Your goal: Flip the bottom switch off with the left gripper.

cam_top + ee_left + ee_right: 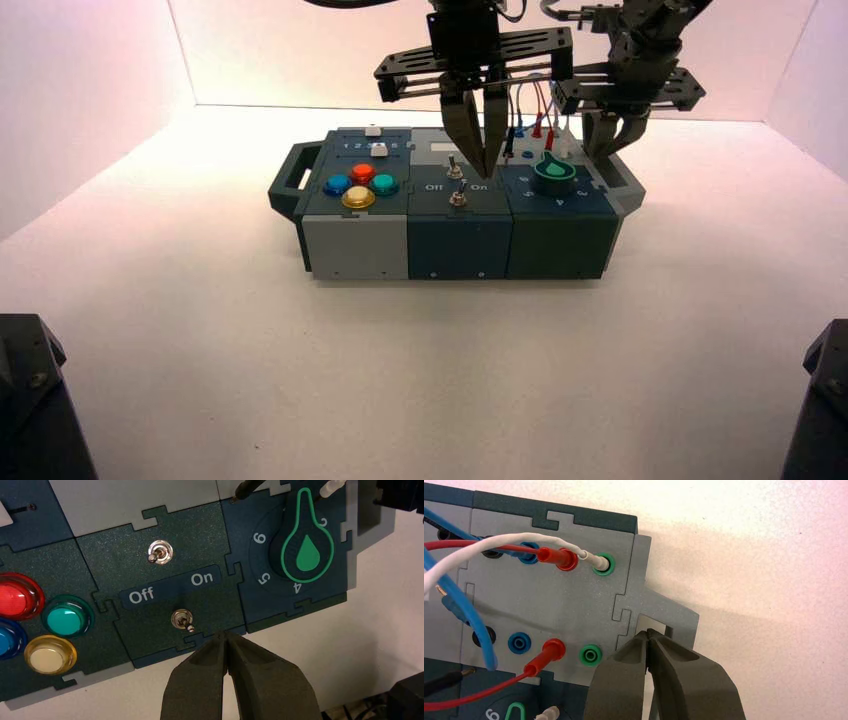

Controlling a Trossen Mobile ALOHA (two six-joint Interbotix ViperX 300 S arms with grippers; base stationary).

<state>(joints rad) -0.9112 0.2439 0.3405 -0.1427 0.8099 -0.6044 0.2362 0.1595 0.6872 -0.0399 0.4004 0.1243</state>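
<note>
The bottom switch (182, 620) is a small metal toggle on the box's middle dark panel, below the "Off" and "On" lettering (172, 587). Its lever leans toward the On side. The top switch (160, 552) leans toward Off. My left gripper (225, 636) is shut and holds nothing, its tips close to the bottom switch on the On side without touching the lever. In the high view the left gripper (488, 170) points down over the middle panel, near the bottom switch (458, 198). My right gripper (648, 634) is shut and empty beside the box's right handle (669, 617).
A green teardrop knob (305, 547) with a numbered dial sits right of the switches. Red (15, 600), teal (66, 620), yellow (50, 654) and blue (6, 639) buttons lie to the left. Red, blue and white wires (499, 550) plug into the grey socket panel at the back right.
</note>
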